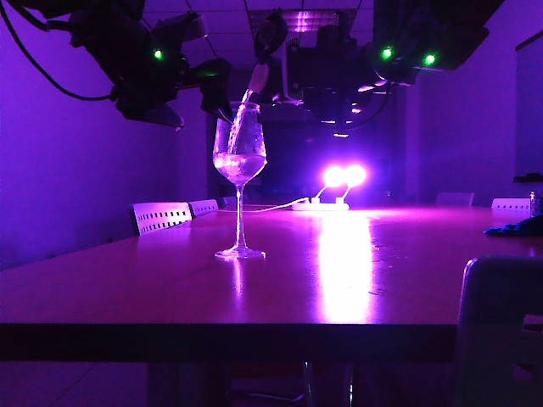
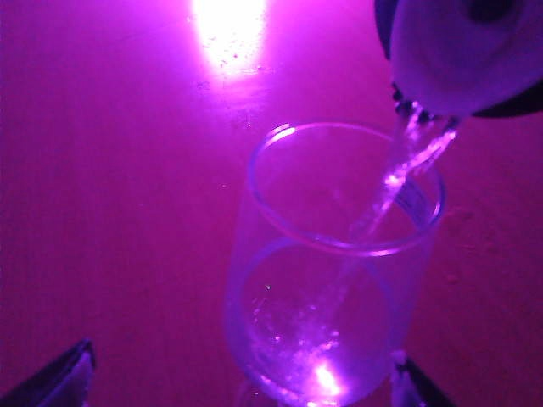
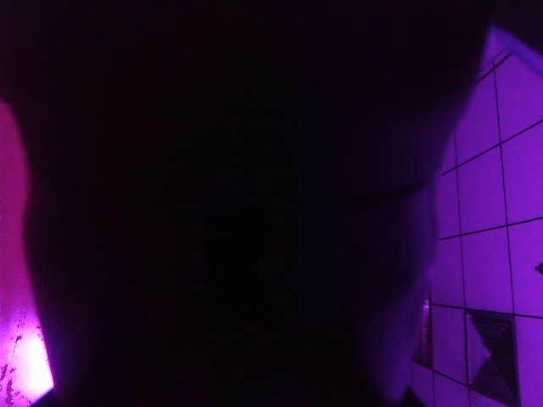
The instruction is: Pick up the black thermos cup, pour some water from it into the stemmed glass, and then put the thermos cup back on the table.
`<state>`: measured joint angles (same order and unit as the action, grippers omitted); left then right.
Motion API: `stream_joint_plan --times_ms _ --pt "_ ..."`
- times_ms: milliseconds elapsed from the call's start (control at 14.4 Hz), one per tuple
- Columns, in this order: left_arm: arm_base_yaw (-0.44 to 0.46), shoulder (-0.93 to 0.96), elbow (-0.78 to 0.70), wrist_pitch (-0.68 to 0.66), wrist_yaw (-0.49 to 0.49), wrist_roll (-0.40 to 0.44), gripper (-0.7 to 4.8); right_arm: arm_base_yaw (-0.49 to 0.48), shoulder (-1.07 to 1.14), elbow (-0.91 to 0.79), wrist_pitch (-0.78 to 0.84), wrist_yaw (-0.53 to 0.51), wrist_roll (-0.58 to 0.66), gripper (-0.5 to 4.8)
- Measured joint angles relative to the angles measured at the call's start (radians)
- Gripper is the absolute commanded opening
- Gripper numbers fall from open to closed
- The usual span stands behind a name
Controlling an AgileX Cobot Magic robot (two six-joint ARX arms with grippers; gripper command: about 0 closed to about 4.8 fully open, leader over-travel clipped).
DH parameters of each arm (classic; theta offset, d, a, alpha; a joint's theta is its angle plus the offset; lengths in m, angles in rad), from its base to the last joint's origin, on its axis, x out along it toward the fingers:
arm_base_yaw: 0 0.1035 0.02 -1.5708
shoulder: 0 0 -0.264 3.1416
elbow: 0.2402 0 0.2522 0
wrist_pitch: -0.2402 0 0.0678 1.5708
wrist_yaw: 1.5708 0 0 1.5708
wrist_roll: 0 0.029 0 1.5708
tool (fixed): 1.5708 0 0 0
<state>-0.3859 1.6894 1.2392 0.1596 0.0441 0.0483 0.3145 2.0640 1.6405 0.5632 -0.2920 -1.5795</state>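
The stemmed glass [image 1: 239, 161] stands upright on the brown table [image 1: 365, 280], partly filled with water. Above it the black thermos cup [image 1: 270, 38] hangs tilted, and a stream of water runs from its mouth into the bowl. In the left wrist view the thermos cup's mouth [image 2: 462, 51] sits over the rim of the glass [image 2: 339, 254]. My right gripper [image 1: 297, 64] is shut on the thermos cup, whose dark body [image 3: 237, 212] fills the right wrist view and hides the jaws. My left gripper [image 2: 242, 381] is open beside the glass, its fingertips [image 2: 59, 381] wide apart with nothing between them.
A white power strip with two bright lamps [image 1: 327, 203] lies at the back of the table, its glare streaking the top. Chair backs [image 1: 161, 216] line the left edge. Another chair [image 1: 501, 322] stands at the front right, and a dark cloth [image 1: 519, 227] lies at the far right.
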Motion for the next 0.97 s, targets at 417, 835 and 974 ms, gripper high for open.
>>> stream_joint_plan --times_ms 417,835,974 --pt "0.0 0.0 0.0 0.0 0.0 0.0 4.79 -0.002 0.0 0.0 0.001 0.0 0.0 1.13" --pt "0.0 0.0 0.0 -0.007 0.0 0.0 4.79 -0.003 0.0 0.0 0.006 0.0 -0.019 1.13" --pt "0.0 0.0 0.0 -0.007 0.0 0.0 4.79 -0.004 0.0 0.0 0.006 0.0 -0.018 1.14"
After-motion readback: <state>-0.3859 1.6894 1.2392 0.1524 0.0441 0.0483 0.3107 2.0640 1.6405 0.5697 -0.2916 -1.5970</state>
